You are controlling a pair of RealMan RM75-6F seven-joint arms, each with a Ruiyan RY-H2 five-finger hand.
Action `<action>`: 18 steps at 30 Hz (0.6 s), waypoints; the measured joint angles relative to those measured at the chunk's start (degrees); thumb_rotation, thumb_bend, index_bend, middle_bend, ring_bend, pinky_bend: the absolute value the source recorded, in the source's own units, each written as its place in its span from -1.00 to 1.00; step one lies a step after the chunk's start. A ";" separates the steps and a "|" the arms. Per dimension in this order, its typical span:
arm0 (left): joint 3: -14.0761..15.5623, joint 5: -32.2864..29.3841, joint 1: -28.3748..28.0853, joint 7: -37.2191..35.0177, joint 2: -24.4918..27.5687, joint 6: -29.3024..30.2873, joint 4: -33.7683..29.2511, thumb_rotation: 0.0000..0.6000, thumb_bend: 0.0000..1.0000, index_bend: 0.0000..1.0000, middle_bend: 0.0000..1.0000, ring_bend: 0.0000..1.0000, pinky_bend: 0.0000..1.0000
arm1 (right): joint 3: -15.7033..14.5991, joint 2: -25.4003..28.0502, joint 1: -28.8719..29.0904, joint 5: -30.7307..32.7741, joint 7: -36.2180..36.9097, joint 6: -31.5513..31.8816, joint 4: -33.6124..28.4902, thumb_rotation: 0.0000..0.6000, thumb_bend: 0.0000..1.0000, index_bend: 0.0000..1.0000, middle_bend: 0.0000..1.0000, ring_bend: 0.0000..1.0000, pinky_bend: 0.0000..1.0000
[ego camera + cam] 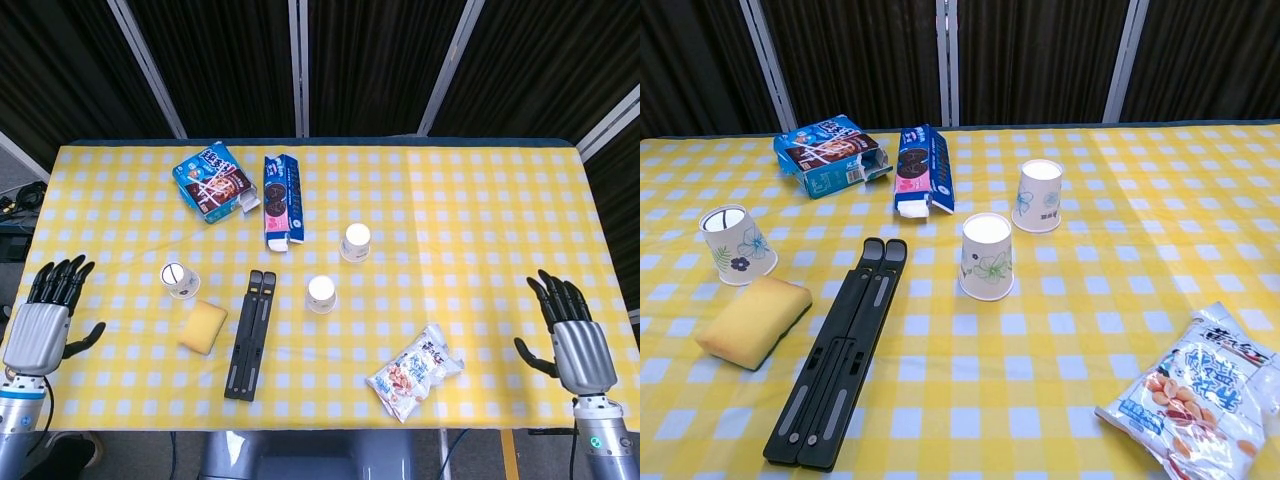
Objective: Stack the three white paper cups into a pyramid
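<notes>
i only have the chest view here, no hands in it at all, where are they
Observer: In the head view the left hand sits at the table's left edge, nearer the front than the left cup.
Operator: and the right one
Observer: The right hand is at the right front edge, to the right of the snack bag.
Operator: holding anything
Observer: No. Both hands are empty with fingers spread apart, and neither touches a cup.
Operator: which hand is closer to the two middle cups
Observer: Neither is close. The near middle cup and the far middle cup stand about midway between the hands.
</notes>
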 measured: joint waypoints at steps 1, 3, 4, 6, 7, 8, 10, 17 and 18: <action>-0.02 -0.04 -0.11 0.19 -0.01 -0.43 0.00 1.00 -0.44 -1.00 -1.00 -1.00 -1.00 | -0.01 0.00 0.06 0.02 -0.05 -0.15 -0.02 1.00 -0.61 -1.00 -1.00 -1.00 -1.00; -0.13 -0.27 -0.47 0.55 -0.08 -1.57 -0.03 1.00 -0.43 -1.00 -1.00 -1.00 -1.00 | -0.11 -0.06 0.13 0.13 -0.14 -0.49 -0.07 1.00 -0.61 -1.00 -1.00 -1.00 -1.00; -0.22 -0.42 -0.68 0.70 -0.11 -2.14 -0.05 1.00 -0.43 -0.99 -1.00 -1.00 -1.00 | -0.12 -0.08 0.17 0.19 -0.13 -0.59 -0.10 1.00 -0.61 -1.00 -1.00 -1.00 -1.00; -0.53 -0.93 -1.34 1.19 -0.12 -3.76 -0.10 1.00 -0.43 -0.94 -1.00 -1.00 -1.00 | -0.13 -0.08 0.24 0.30 -0.07 -0.82 -0.14 1.00 -0.61 -1.00 -1.00 -1.00 -1.00; -0.71 -1.24 -1.72 1.48 -0.07 -4.61 -0.16 1.00 -0.42 -0.89 -1.00 -1.00 -1.00 | -0.17 -0.07 0.26 0.31 -0.07 -0.94 -0.17 1.00 -0.61 -1.00 -1.00 -1.00 -1.00; -1.02 -1.79 -2.29 1.98 0.06 -5.91 -0.31 1.00 -0.42 -0.83 -1.00 -1.00 -1.00 | -0.24 -0.04 0.28 0.31 -0.09 -1.05 -0.23 1.00 -0.61 -1.00 -1.00 -1.00 -1.00; -1.67 -2.91 -3.33 2.86 0.37 -8.10 -0.64 1.00 -0.41 -0.76 -1.00 -1.00 -1.00 | -0.38 0.09 0.30 0.14 -0.11 -1.15 -0.45 1.00 -0.61 -1.00 -1.00 -1.00 -1.00; -5.15 -9.89 -8.70 6.62 1.83 -18.63 -2.05 1.00 -0.40 -0.64 -1.00 -1.00 -1.00 | -0.70 0.56 0.08 -0.51 0.22 -0.68 -1.10 1.00 -0.61 -1.00 -1.00 -1.00 -1.00; -5.57 -10.96 -9.44 7.03 1.95 -20.09 -2.15 1.00 -0.40 -0.63 -1.00 -1.00 -1.00 | -0.71 0.62 0.06 -0.53 0.30 -0.68 -1.17 1.00 -0.61 -1.00 -1.00 -1.00 -1.00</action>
